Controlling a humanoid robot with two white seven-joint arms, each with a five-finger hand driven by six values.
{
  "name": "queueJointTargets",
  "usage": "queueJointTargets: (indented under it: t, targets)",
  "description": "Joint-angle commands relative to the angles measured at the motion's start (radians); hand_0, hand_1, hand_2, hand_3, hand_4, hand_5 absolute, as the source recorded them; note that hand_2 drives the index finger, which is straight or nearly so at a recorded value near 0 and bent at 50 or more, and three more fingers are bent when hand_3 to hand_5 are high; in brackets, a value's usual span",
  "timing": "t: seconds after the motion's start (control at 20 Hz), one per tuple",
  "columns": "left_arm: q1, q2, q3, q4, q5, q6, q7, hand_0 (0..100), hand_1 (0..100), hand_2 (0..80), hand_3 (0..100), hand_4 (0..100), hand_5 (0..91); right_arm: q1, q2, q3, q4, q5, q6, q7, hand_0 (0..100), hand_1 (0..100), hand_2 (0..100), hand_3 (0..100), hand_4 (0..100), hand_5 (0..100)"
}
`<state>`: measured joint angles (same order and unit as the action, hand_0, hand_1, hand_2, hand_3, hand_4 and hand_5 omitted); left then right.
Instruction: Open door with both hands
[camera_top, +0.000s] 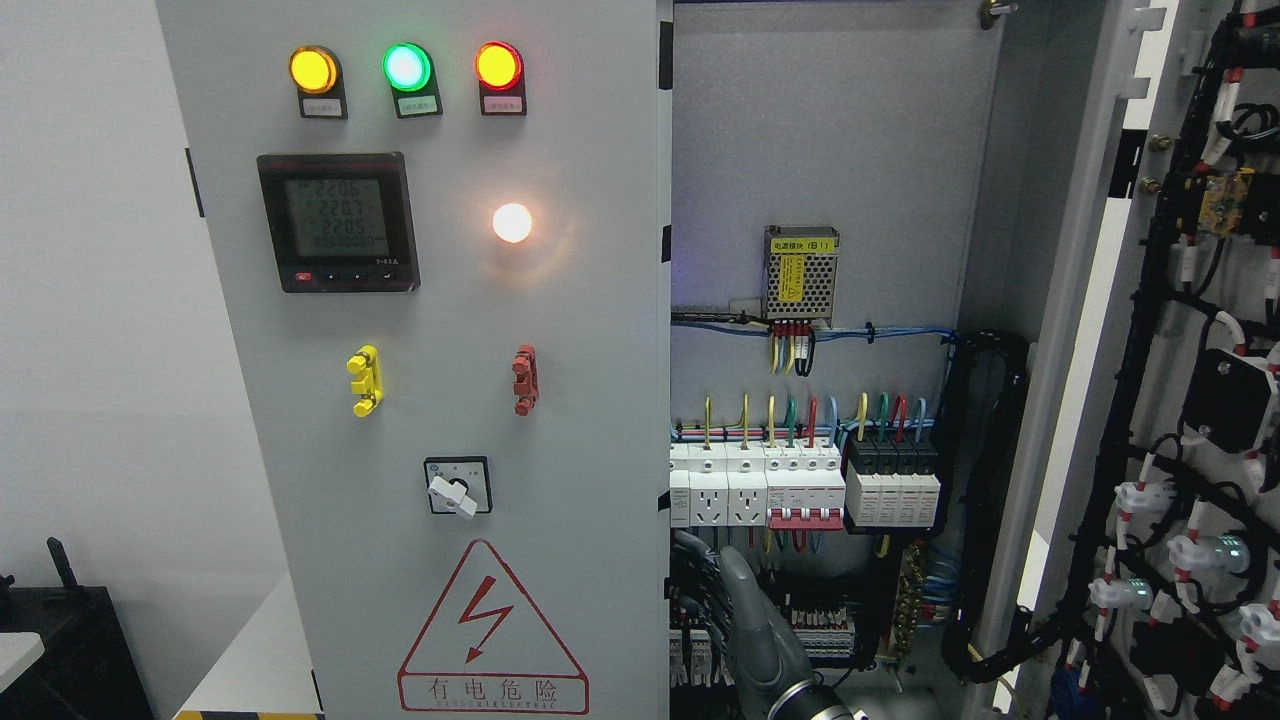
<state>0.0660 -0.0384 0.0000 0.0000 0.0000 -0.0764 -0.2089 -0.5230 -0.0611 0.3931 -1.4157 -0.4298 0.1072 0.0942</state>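
The grey cabinet has two doors. Its left door (560, 420) stands shut or nearly shut and carries three lamps, a meter (337, 222), two handles, a rotary switch and a red warning triangle. The right door (1180, 400) is swung wide open to the right, with its wired inner face showing. My right hand (705, 600), dark grey, comes up from the bottom edge just right of the middle. It sits inside the opening, right against the lower right edge of the left door. I cannot tell whether it holds that edge. My left arm is out of sight.
Inside the open cabinet are a power supply (801, 272), rows of breakers and sockets (800, 485) and bundles of cable (985, 500), close above and right of my hand. A white wall is at left, with a dark object (60, 640) at the lower left.
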Motion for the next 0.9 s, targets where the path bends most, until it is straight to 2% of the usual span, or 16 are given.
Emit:
queueJointTargets:
  t: [0.0, 0.15, 0.3, 0.55, 0.65, 0.85]
  targets:
    - [0.000, 0.000, 0.009, -0.015, 0.031, 0.000, 0.000, 0, 0, 0.0, 0, 4, 0.0, -0.005, -0.009, 0.010, 0.001, -0.009, 0.000, 0.019, 0, 0, 0, 0, 0, 0]
    - [0.000, 0.000, 0.009, -0.015, 0.031, 0.000, 0.000, 0, 0, 0.0, 0, 4, 0.0, -0.005, -0.009, 0.010, 0.001, -0.021, 0.002, 0.021, 0, 0, 0, 0, 0, 0]
    - [0.000, 0.000, 0.009, -0.015, 0.031, 0.000, 0.000, 0, 0, 0.0, 0, 4, 0.0, -0.014, -0.014, 0.016, 0.001, -0.067, 0.032, 0.030, 0, 0, 0, 0, 0, 0]
    - [0.000, 0.000, 0.009, -0.015, 0.031, 0.000, 0.000, 0, 0, 0.0, 0, 4, 0.0, -0.025, -0.022, 0.015, 0.004, -0.075, 0.032, 0.038, 0, 0, 0, 0, 0, 0]
    - [0.000, 0.000, 0.009, -0.015, 0.031, 0.000, 0.000, 0, 0, 0.0, 0, 4, 0.0, -0.026, -0.028, 0.015, 0.006, -0.087, 0.034, 0.067, 0, 0, 0, 0, 0, 0]
    - [0.000, 0.000, 0.009, -0.015, 0.031, 0.000, 0.000, 0, 0, 0.0, 0, 4, 0.0, -0.026, -0.029, 0.015, 0.004, -0.093, 0.037, 0.076, 0, 0, 0, 0, 0, 0]
